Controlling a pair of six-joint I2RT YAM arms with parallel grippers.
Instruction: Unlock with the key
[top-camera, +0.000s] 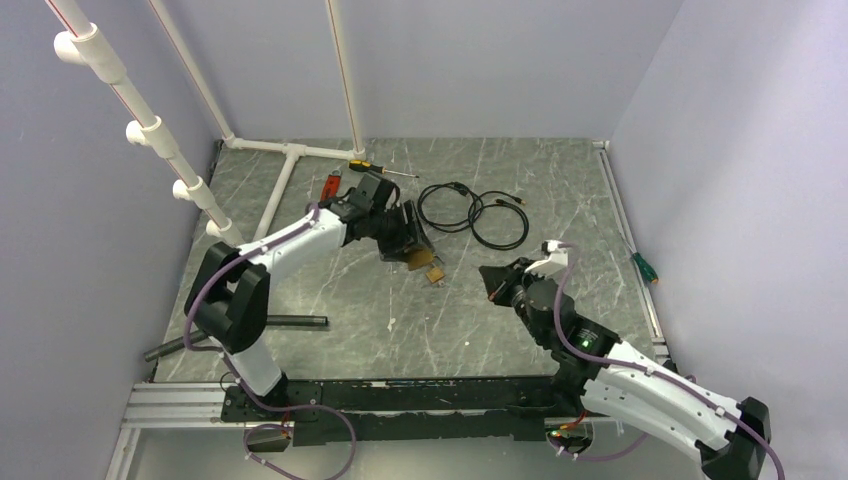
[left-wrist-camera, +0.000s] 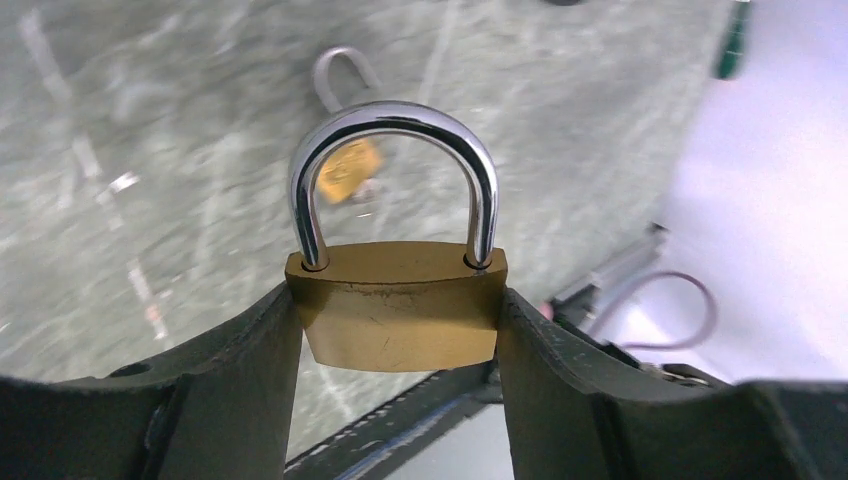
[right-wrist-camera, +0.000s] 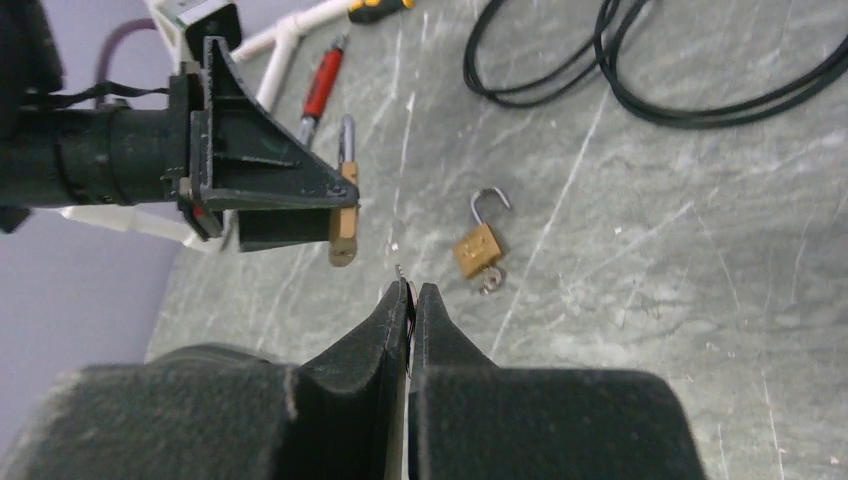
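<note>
My left gripper (left-wrist-camera: 398, 305) is shut on a brass padlock (left-wrist-camera: 400, 310), gripping the body by its two sides. The steel shackle (left-wrist-camera: 392, 115) points away from the wrist and sits seated in the body. In the top view the left gripper (top-camera: 412, 243) holds this padlock (top-camera: 420, 258) just above the table's middle. In the right wrist view the padlock (right-wrist-camera: 345, 225) shows edge-on. My right gripper (right-wrist-camera: 411, 292) is shut on a thin metal key (right-wrist-camera: 401, 272); only its tip pokes out, a short way from the padlock. In the top view the right gripper (top-camera: 492, 280) lies right of the padlock.
A second small brass padlock (right-wrist-camera: 478, 248), its shackle open and a key in it, lies on the table (top-camera: 400, 330). Black cable coils (top-camera: 475, 212), a yellow-handled screwdriver (top-camera: 375, 167), a red tool (top-camera: 330, 185), a green screwdriver (top-camera: 643, 267), white pipes (top-camera: 285, 150) and a dark rod (top-camera: 290, 322) lie around.
</note>
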